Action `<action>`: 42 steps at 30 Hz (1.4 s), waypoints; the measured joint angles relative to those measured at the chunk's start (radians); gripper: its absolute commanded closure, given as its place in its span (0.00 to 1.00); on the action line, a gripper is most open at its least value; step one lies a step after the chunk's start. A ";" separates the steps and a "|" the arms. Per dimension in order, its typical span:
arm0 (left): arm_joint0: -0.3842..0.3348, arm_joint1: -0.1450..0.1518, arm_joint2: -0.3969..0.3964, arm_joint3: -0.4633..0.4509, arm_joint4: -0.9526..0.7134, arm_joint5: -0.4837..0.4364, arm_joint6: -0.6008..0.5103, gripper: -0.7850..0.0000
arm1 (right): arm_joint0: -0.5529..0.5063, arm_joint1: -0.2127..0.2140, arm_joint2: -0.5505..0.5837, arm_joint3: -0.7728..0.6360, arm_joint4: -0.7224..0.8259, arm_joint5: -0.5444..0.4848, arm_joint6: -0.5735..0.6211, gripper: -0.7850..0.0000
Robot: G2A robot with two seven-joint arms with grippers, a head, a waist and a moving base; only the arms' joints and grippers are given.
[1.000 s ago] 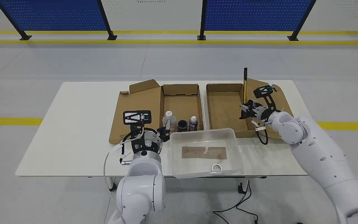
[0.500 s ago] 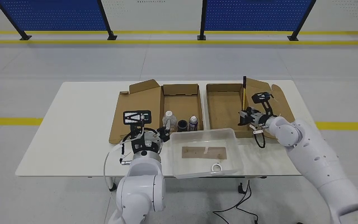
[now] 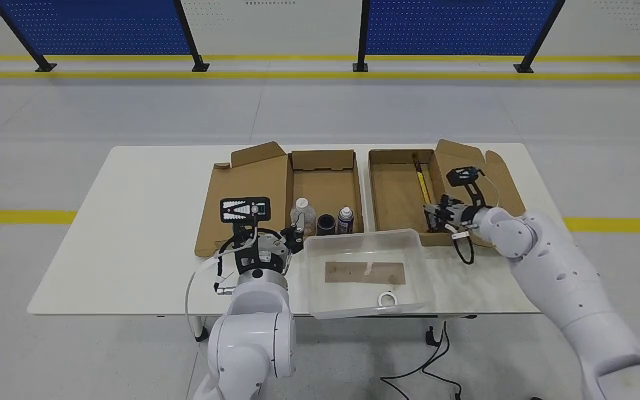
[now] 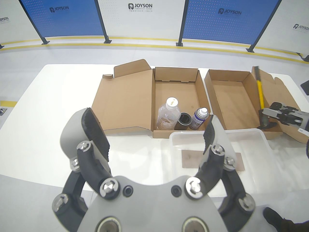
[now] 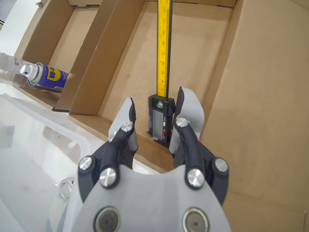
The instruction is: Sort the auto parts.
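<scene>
Since 1 s ago the caliper [image 3: 421,175] has gone from standing upright over the right box [image 3: 392,200] to lying inside it along its right wall. The right gripper [image 3: 434,213] has come down w/ it to the box's near right corner.

Top view: the left gripper [image 3: 246,204] hangs over the table [image 3: 140,230], just left of the left box [image 3: 322,192]. That box holds a bottle [image 3: 302,213], black tin [image 3: 326,224] and spray can [image 3: 346,217] at its near wall. The clear bin [image 3: 360,236] sits nearest the robot w/ a brown strip [image 3: 365,272] and a ring [image 3: 386,299], not yet sorted.

Left wrist view: left gripper spread wide, nothing btwn the pads.

Right wrist view: jaws part-open astride the caliper's display head. One pad looks to touch it and the other stands clear, so prob. no real grip.

Risk, as I judge it: if the arm backs off w/ that pad rubbing, the head could drag or lift toward the near wall. Can't tell if the far end lies flat; if propped, it may slide.

Writing: there's print on the spray can, the bottle label and the panels [image 4: 212,13] behind, plus scale marks on the caliper's yellow beam; not read off here.
</scene>
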 measured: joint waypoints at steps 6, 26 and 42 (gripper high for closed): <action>0.000 0.000 0.000 0.000 0.000 0.000 0.000 0.00 | 0.028 -0.011 -0.003 -0.003 -0.027 -0.016 0.017 0.31; 0.000 0.000 0.000 0.000 0.000 0.000 0.000 0.00 | 0.057 0.044 0.026 -0.478 -0.329 -0.319 0.359 0.38; 0.000 0.000 0.000 0.000 0.000 0.000 0.000 0.00 | 0.092 0.057 -0.229 -0.699 -0.188 -0.224 0.769 0.52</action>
